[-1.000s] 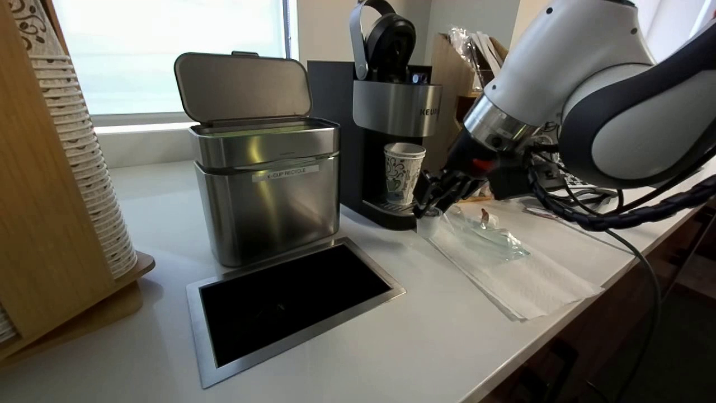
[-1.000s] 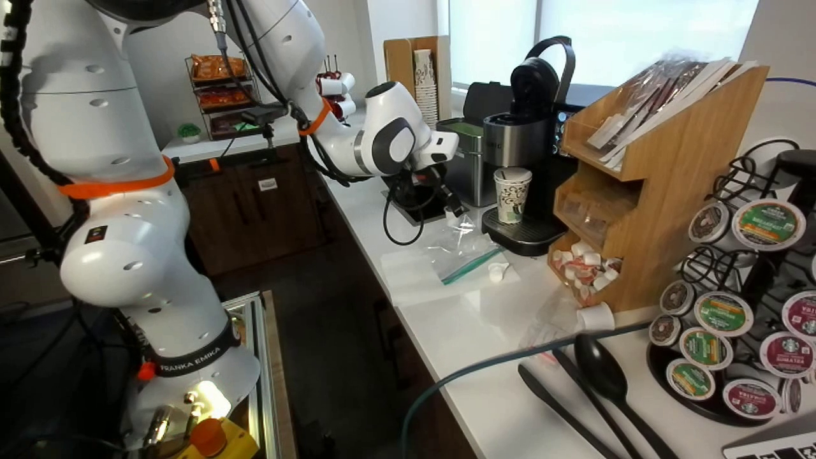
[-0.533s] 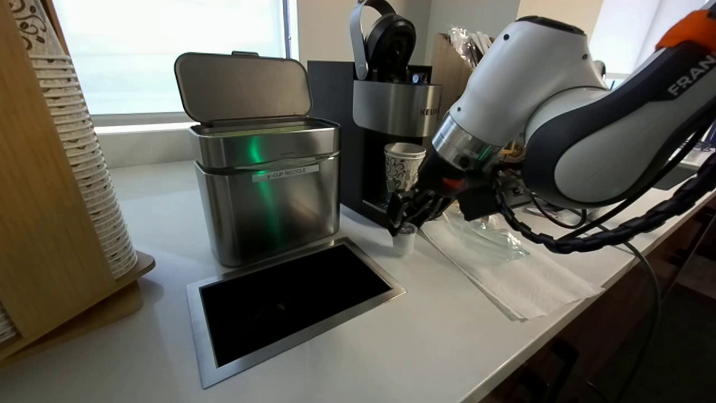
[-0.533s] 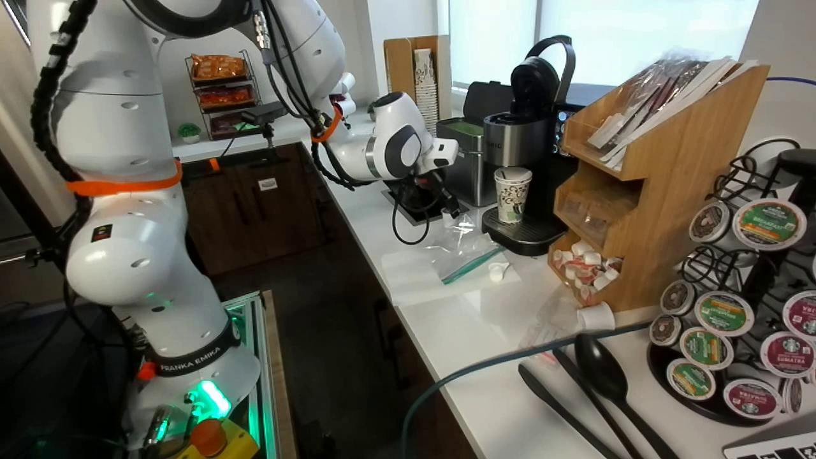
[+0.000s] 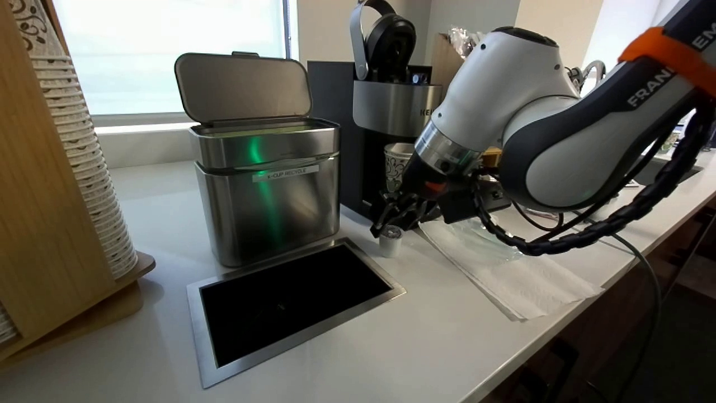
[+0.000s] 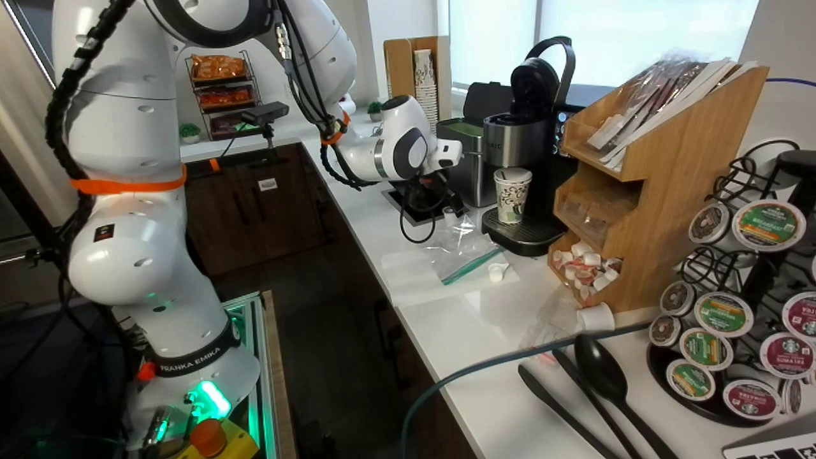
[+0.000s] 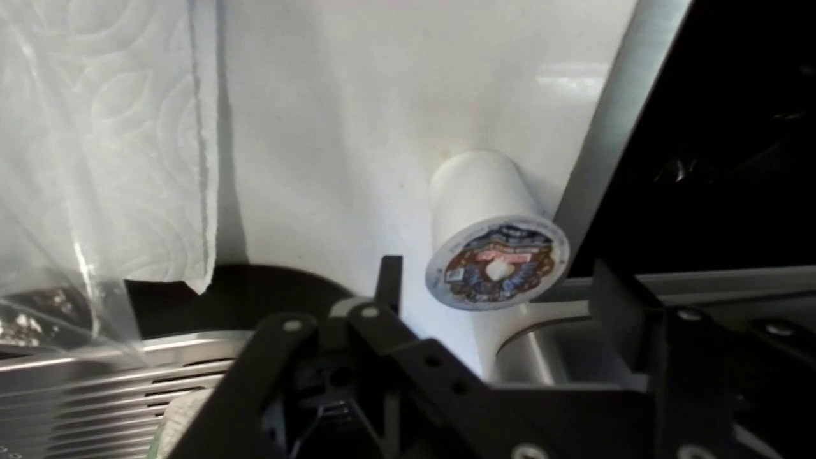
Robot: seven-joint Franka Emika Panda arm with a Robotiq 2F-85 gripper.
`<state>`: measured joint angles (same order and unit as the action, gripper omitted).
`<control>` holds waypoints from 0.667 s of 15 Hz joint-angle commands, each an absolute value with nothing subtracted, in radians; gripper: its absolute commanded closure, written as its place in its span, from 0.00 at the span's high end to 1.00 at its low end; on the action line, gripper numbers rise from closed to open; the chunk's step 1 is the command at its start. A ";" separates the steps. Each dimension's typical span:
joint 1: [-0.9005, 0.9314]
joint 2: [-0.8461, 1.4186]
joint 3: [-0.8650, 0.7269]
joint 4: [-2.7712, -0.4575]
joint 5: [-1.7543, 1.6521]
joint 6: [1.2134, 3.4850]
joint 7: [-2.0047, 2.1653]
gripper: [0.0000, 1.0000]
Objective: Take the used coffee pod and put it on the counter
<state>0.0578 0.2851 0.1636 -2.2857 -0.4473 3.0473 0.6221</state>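
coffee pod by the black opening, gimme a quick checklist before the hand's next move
1. Coffee pod upright on the counter: ok.
2. Hand open: ok, fingers apart.
3. Fingers off the pod: ok, a gap shows on each side in the wrist view.
4. Pod outside the steel-framed opening: ok, it stands beside it.
5. Paper cup away from the hand: ok, they are apart in an exterior view.
6. Pod actually used: cannot tell, too blurred to show a puncture.

Glossy counter (image 5: 380, 347), plastic pod (image 7: 496, 239), brushed-metal bin (image 5: 274, 207)
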 commanded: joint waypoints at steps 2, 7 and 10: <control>0.052 0.230 0.178 -2.287 -0.421 3.028 0.633 1.00; -0.103 0.041 0.429 -2.347 -0.085 2.728 0.420 1.00; 0.028 -0.119 0.246 -2.363 -0.062 2.462 0.437 1.00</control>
